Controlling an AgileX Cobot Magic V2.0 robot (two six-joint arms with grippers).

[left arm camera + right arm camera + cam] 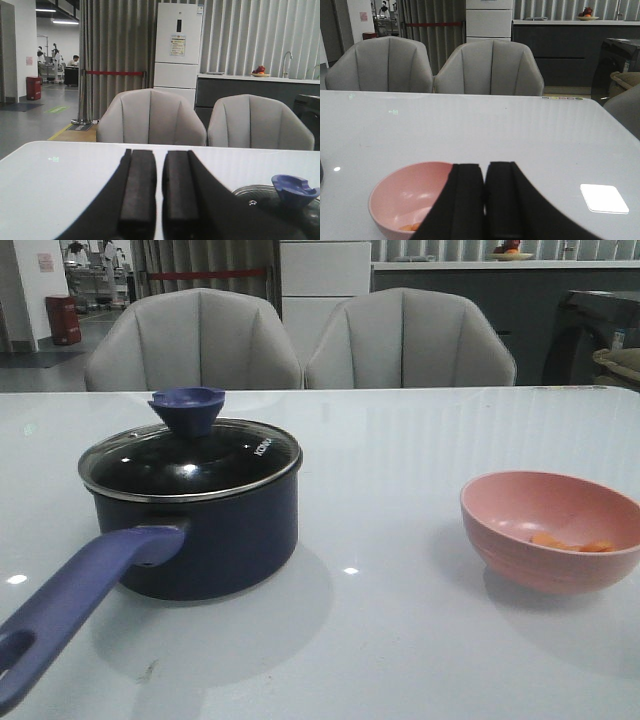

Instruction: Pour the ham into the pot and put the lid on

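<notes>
**Pot covered, ham in bowl, both grippers empty**

Pot [205, 530] seated on the left part of the white table [400, 640], dark navy body, long periwinkle handle [70, 605] angled toward the near left corner. Lid [190, 462] resting squarely on the pot rim, steel edge all round, blue flared knob [187, 408] upright, white lettering legible near the far right edge of the glass. Pot contents not discernible through the dark glass.

Ham [572, 542] lying as a few orange slices at the bottom of a pink bowl [550, 530], on the right part of the table, well apart from the pot. Bowl upright, nothing touching it.

Left gripper [159, 200] seen in the left wrist view only: two black fingers [137, 195] nearly together, narrow gap between them, nothing held, lid knob just beside and beyond. Right gripper [485, 205] likewise drawn together, empty, positioned short of the bowl, orange slices barely visible beside it. Neither gripper visible in the front view.

Two grey chairs [300, 340] standing behind the table.
</notes>
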